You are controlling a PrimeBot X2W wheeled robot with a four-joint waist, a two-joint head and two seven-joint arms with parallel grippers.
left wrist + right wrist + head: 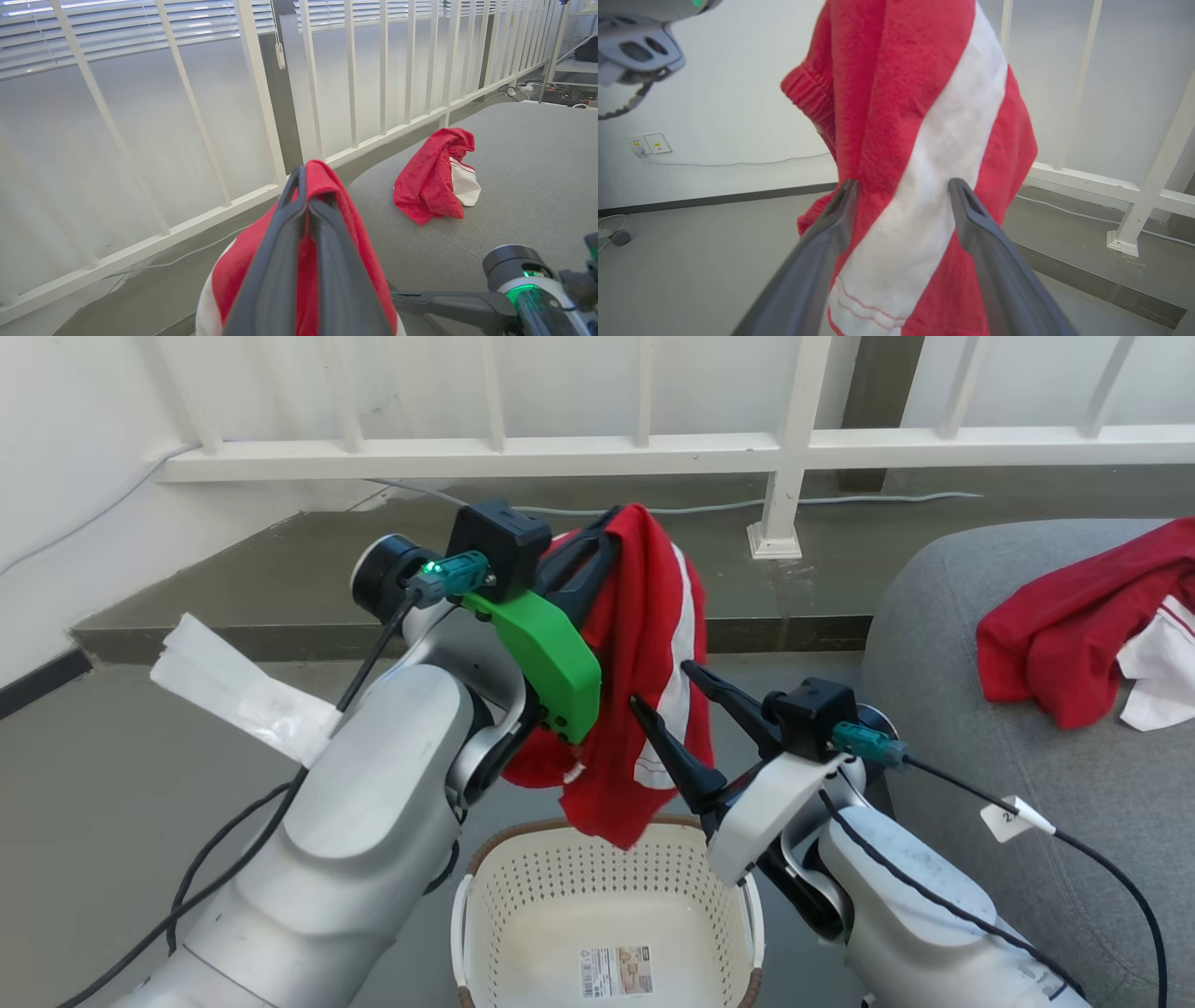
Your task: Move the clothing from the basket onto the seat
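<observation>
Left gripper [602, 537] pinches a fuzzy red, white-striped garment [644, 644] above the cream perforated plastic basket [560, 896]; right gripper [661, 683], spread, points at it. Right of the basket, another red garment [1055, 635] lies on the rounded grey fabric seat [980, 784]; white railing [560, 453] behind.

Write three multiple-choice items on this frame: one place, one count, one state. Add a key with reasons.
1. Where is the garment held by the left gripper? A hanging above the far rim of the basket; B lying on the basket's bottom; C folded beside the basket.
2. How many red garments show in the head view? A one; B two; C three.
3. The right gripper is: A shut on the garment; B shut on nothing; C open, pointing at the garment.
Key: A, it dangles from the shut left gripper and no fabric lies in the basket. B, the held one plus a second garment on the seat. C, its fingers stand apart in the right wrist view.
</observation>
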